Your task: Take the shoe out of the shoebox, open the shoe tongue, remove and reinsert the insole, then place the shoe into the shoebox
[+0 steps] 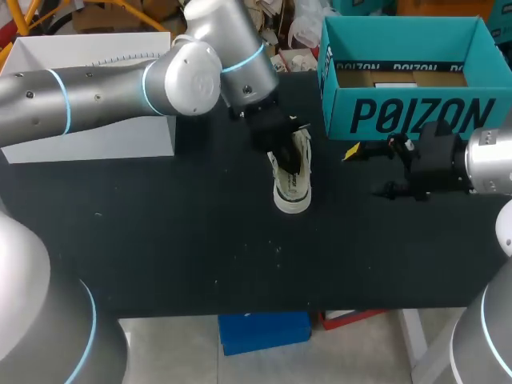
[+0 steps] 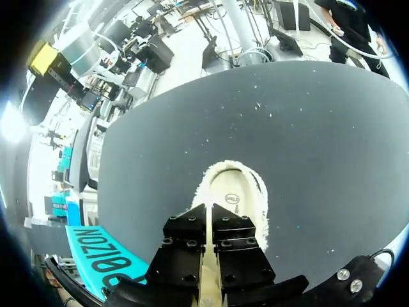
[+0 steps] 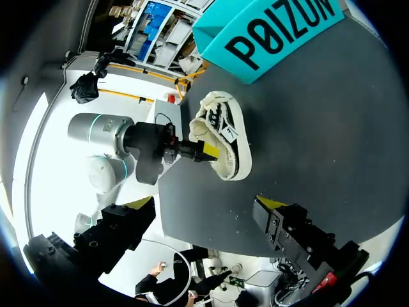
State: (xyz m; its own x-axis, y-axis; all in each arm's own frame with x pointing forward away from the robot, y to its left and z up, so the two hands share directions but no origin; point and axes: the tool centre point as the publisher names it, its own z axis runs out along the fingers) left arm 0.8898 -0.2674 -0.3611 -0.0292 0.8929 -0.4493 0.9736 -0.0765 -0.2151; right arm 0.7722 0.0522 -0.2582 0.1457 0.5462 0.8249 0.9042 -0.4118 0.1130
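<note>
A cream low-top shoe (image 1: pixel 293 186) with black side stripes stands on the black table, heel toward the front edge. My left gripper (image 1: pixel 284 156) is at its opening. In the left wrist view its fingers (image 2: pixel 192 233) are almost together, pinching a thin cream strip of the shoe (image 2: pixel 233 192); I cannot tell whether it is tongue or insole. The right wrist view shows the left gripper (image 3: pixel 206 150) against the shoe (image 3: pixel 223 137). My right gripper (image 1: pixel 381 170) hangs open and empty to the shoe's right, in front of the teal shoebox (image 1: pixel 408 116). Its own view shows wide-apart fingers (image 3: pixel 281 220).
The open teal shoebox (image 3: pixel 275 32) stands at the table's back right, with brown paper inside. A white box (image 1: pixel 88 60) sits at the back left, under my left arm. Bare black tabletop (image 1: pixel 184 248) lies in front of the shoe.
</note>
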